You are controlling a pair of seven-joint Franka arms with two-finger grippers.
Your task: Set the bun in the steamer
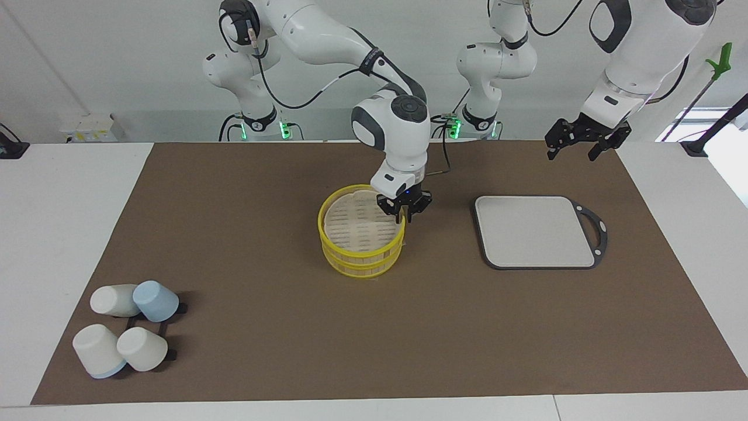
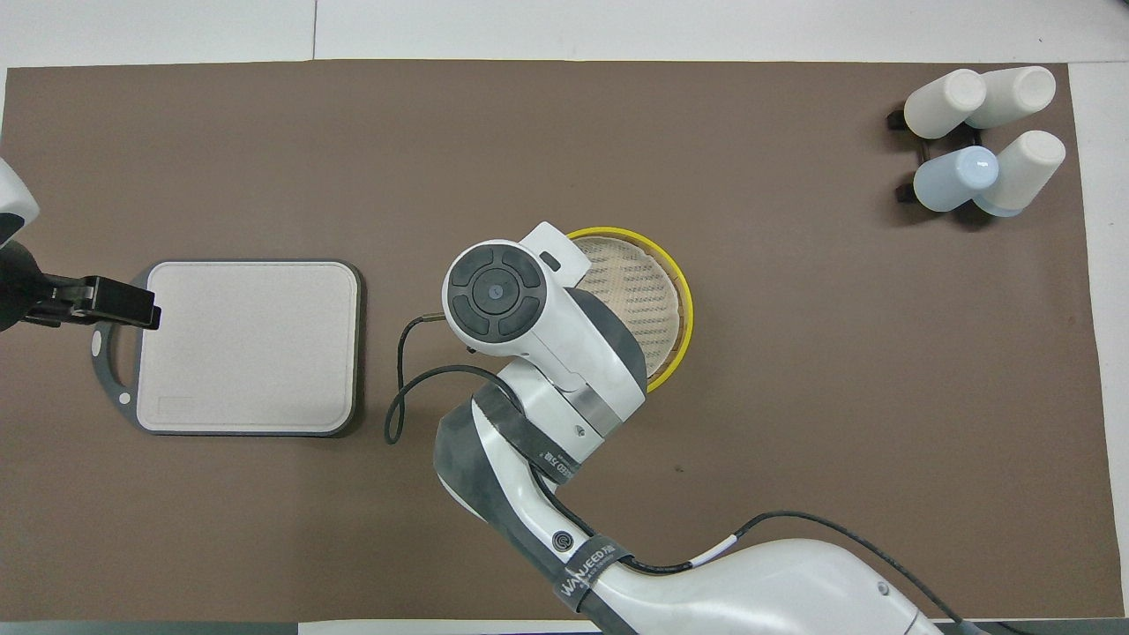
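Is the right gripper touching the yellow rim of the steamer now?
Cannot tell. In the facing view the right gripper overlaps the steamer rim, but no contact or gap shows plainly; in the overhead view the arm hides it.

"WANJEED" in white letters on the black strap (image 2: 578,564) around the right arm (image 2: 564,370)

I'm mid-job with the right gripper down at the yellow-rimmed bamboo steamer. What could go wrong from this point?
1. The right gripper sits at the rim of the round yellow-rimmed bamboo steamer, on its stacked upper ring. Pulling away carelessly might snag that ring and slide it off the lower one.
2. No bun shows in either view, and the visible slatted floor is bare, so the steamer may end up closed with nothing in it.
The left gripper waits, open.
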